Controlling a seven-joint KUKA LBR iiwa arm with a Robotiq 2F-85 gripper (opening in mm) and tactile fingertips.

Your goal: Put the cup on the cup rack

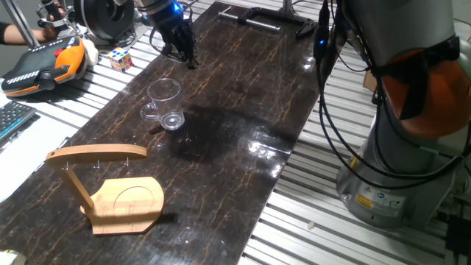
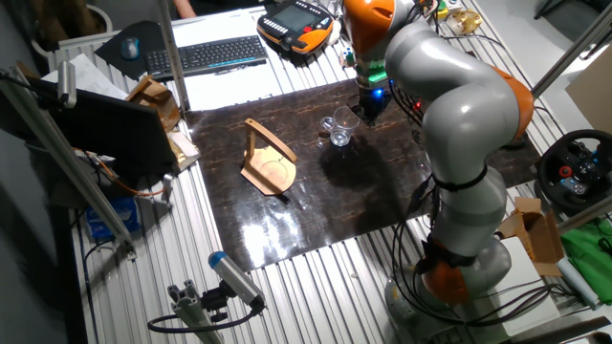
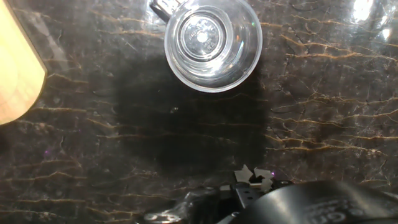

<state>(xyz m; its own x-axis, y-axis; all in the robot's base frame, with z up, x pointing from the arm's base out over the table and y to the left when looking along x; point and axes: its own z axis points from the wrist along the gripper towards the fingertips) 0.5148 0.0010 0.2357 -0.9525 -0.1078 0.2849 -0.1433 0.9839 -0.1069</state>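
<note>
Dark marble-patterned worktop [image 1: 243, 96], long and glossy, set on a ribbed metal frame; it carries both task objects. The arm [image 2: 459, 105], grey with orange joints, rises from a base beside the worktop and bends over its far portion in the other fixed view.

Cup rack [image 1: 110, 184]: light wooden stand with rounded flat base, curved upright and horizontal top bar bearing small metal hooks. It stands upright near one end of the worktop, well apart from the claw; a corner of its wood enters the hand view at the left edge [image 3: 15, 62].

Claw [image 1: 184, 53]: dark, pointing down over the worktop, just beyond the cup and not touching it. Its fingers appear drawn close together with nothing between them in one fixed view, and they are fully clenched; the hand view shows only dark hardware at the lower edge.

Cup [image 1: 165, 103]: clear glass mug, upright on the worktop between rack and claw, nearer the claw. In the hand view [image 3: 211, 37] it is seen from above, round base visible through the mouth, handle toward the upper left.

Off the worktop: a keyboard [image 2: 206, 53], an orange-and-black handheld unit [image 1: 44, 66] and a coloured puzzle cube [image 1: 121, 59].
</note>
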